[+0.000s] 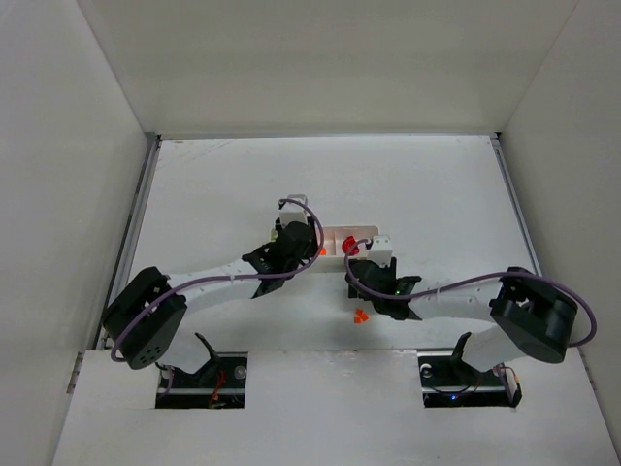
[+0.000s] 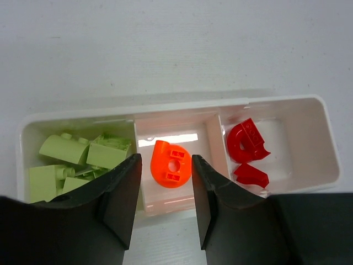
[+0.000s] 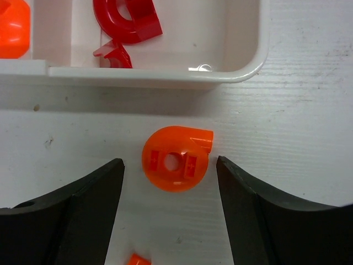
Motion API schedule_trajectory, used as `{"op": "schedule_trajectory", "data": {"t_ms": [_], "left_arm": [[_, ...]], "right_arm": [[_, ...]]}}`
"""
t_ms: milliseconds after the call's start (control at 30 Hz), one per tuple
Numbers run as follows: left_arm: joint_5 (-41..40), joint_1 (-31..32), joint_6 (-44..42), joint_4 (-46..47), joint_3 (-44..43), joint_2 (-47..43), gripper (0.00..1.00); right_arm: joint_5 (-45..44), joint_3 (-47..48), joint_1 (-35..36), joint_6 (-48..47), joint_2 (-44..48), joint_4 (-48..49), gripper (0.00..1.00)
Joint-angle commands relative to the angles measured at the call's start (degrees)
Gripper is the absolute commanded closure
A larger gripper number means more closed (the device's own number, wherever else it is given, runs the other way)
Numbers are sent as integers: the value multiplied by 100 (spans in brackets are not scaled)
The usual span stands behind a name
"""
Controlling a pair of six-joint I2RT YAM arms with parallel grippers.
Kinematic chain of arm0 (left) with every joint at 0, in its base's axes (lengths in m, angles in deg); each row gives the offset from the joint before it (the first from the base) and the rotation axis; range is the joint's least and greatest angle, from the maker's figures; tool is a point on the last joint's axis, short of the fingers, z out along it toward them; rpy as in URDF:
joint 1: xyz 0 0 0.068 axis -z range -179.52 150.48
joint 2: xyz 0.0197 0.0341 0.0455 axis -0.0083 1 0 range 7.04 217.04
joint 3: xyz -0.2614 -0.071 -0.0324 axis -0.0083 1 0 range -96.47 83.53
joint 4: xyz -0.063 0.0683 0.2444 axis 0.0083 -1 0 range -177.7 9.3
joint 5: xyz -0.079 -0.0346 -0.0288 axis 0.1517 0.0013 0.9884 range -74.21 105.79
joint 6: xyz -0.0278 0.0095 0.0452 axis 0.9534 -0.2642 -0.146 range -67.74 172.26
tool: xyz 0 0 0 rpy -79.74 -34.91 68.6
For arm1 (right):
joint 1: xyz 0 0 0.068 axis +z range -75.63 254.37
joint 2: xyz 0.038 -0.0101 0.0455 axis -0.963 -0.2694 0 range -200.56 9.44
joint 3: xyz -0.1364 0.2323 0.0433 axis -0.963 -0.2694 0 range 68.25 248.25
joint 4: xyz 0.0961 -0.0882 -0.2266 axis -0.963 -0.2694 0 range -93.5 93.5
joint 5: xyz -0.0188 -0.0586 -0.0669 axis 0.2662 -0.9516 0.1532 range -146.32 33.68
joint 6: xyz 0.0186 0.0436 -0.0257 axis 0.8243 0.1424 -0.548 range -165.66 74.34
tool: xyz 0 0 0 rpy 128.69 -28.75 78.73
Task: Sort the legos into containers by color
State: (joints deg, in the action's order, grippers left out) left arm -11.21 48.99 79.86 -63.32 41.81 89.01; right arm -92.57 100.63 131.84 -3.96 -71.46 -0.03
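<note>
1. A white tray (image 2: 176, 106) is seen on the counter (image 2: 176, 44), divided into three compartments. Pale green legos (image 2: 83, 157) lie in the one at 9 o'clock, a round orange lego (image 2: 171, 164) in the middle, and red legos (image 2: 248, 152) at 3 o'clock.
2. The left pincer (image 2: 165, 165) is held over the middle compartment with its jaws apart and nothing gripped.
3. The right pincer (image 3: 169, 163) is spread wide and empty. It straddles a second orange lego (image 3: 175, 164) lying on the counter, touched by neither jaw, with the tray wall at its 12 o'clock.
4. A smaller orange piece (image 3: 138, 259) is seen near it, at 6 o'clock.
5. The step in hand is judged to be the pickup of the loose orange pieces; little else appears unsorted.
6. Next, the right pincer would need to be closed on the orange lego. The lego would then be lifted over the wall and carried toward 11 o'clock, past the red compartment. The left pincer should be cleared first.
</note>
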Motion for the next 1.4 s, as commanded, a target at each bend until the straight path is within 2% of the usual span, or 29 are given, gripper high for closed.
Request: {"op": "schedule_trajectory", "data": {"t_ms": [0, 67, 233, 333, 533, 800, 1033, 1167, 1367], "left_arm": [[11, -22, 35, 291, 225, -313, 61], [11, -48, 62, 396, 348, -366, 61], [-24, -92, 80, 678, 673, -629, 61], [-42, -188, 53, 862, 866, -858, 61], [-24, -294, 97, 942, 990, -1017, 61], [-42, -242, 97, 916, 963, -1025, 61], [-94, -426, 106, 959, 1147, -1376, 61], [-322, -593, 185, 969, 1323, -1657, 61], [-578, -830, 325, 1048, 1657, -2203, 59]], "right_arm": [[-189, 347, 49, 155, -276, -60, 27], [-294, 427, 49, 181, -390, -78, 30], [-330, 524, 49, 225, -514, -130, 55], [-330, 489, 84, 365, -322, -236, 61], [-488, 453, 277, 296, 294, -385, 62], [-453, 480, 356, 164, 426, -491, 62], [-225, 1138, 497, -371, 927, -421, 62], [249, 1639, 348, -785, 428, 167, 62], [724, 2324, -30, -1286, -881, 1222, 60]]}}
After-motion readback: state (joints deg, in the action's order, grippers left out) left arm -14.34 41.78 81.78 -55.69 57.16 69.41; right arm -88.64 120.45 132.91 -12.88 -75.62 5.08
